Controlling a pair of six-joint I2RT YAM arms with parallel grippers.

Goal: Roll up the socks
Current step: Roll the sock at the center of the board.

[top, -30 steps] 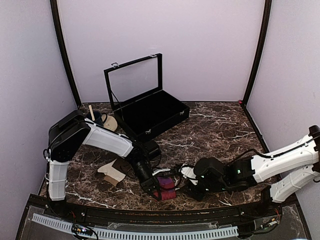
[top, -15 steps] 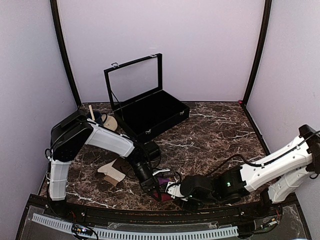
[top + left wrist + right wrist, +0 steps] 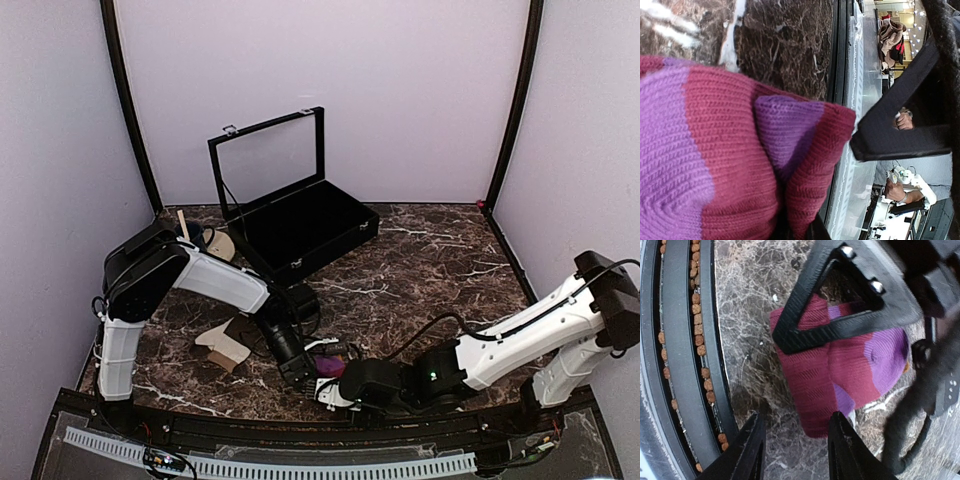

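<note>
**Operator:** Report the position of the magenta sock.

**Technician:** The magenta sock (image 3: 328,366) lies on the marble table (image 3: 430,270) as a compact folded bundle. It is close to the near edge, slightly left of centre. The right wrist view shows it as a dark pink block with purple patches (image 3: 840,370). The left wrist view shows the knit (image 3: 725,150) doubled over on itself, with a purple fold tucked between pink layers.

**Operator:** Condition of the left claw?

**Technician:** The left gripper (image 3: 305,372) is clenched on the left side of the bundle. Its own camera shows the cloth bunching into the point where the fingers meet. In the right wrist view, one of its black open-frame fingers (image 3: 850,330) lies across the left part of the bundle.

**Operator:** And the right claw?

**Technician:** The right gripper (image 3: 330,389) is released, with its jaws spread (image 3: 795,440). It sits low over the table, just right of the bundle, pointing left. The bundle's right corner lies at the mouth between the two fingertips. Whether a fingertip touches the cloth cannot be determined.

**Operator:** Surrounding items?

**Technician:**
- The cream sock (image 3: 225,348) lies folded on the table, left of the bundle and apart from it, beside the left forearm.
- A black case (image 3: 310,228) stands at the far side of the table with its lid raised.
- A saucer (image 3: 222,243) sits at the far left, partly hidden by the left arm.
</note>
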